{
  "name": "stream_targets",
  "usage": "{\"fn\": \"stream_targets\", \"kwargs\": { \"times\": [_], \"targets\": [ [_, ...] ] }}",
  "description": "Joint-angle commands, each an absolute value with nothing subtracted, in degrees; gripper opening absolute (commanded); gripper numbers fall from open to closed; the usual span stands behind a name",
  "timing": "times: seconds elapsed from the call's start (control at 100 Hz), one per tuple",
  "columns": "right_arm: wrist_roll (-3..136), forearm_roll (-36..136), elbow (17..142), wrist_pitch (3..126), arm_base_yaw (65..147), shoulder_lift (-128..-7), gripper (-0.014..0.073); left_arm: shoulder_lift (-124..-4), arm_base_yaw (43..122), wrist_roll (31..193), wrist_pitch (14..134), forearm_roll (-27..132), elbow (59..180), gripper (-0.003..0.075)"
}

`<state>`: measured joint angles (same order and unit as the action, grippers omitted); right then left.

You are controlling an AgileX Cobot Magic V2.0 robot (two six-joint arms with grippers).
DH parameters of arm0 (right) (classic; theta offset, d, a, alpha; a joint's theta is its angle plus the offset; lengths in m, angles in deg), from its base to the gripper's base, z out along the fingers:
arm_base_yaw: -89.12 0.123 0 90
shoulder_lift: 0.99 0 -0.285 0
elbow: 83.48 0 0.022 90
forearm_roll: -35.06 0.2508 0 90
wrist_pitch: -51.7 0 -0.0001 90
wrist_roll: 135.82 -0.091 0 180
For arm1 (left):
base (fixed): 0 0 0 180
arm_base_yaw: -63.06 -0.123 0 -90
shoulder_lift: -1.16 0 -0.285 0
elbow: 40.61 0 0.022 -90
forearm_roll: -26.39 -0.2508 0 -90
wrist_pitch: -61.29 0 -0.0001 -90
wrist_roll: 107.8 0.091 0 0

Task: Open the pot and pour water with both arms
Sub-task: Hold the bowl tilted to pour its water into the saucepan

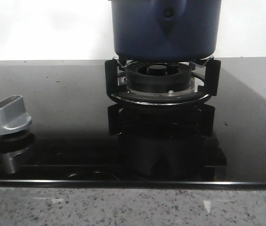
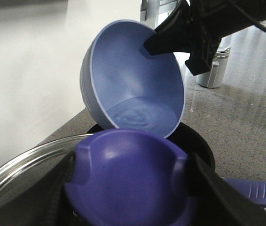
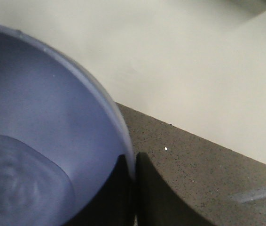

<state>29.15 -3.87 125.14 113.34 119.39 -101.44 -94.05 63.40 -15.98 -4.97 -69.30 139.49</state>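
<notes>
Pot (image 1: 166, 28), the dark blue round metal one, is sitting on the burner. Your right gripper (image 2: 170, 40), clenching the tilted light-blue bowl (image 2: 133, 80) rim, is hovering just above it at twelve o'clock; your left gripper (image 2: 128, 188) is clamping the purple lid knob (image 2: 126, 165).

Dark blue straight-sided pot (image 1: 166, 30), top centre of frame, upright on burner grate (image 1: 161, 82), teardrop handle mount facing camera.

Right gripper (image 2: 170, 40) clamped on tilted bowl rim, one finger inside, one outside. Left gripper (image 2: 128, 188) closed around purple lid knob, fingers (image 2: 217, 197) flanking it. Neither arm appeared in front view.
</notes>
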Motion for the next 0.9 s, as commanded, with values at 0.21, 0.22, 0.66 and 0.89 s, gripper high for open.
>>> {"fn": "stream_targets", "kwargs": {
  "times": [0.21,0.22,0.66,0.89],
  "targets": [
    [26.2,-14.0,126.4,108.3,121.0,-98.9,-0.0063,-91.1,63.2,-16.5,-5.4,-63.5,141.6,0.0284],
    [26.2,-14.0,126.4,108.3,121.1,-98.9,-0.0063,-91.1,63.2,-16.5,-5.4,-63.5,141.6,0.0284],
    [25.9,-27.9,126.4,109.6,126.9,-98.9,-0.0062,-91.1,63.2,-16.5,-5.4,-63.5,141.6,0.0284],
    [25.4,-35.8,126.4,111.7,129.5,-98.9,-0.0062,-91.1,63.2,-16.5,-5.4,-63.5,141.6,0.0284]
  ]
}}
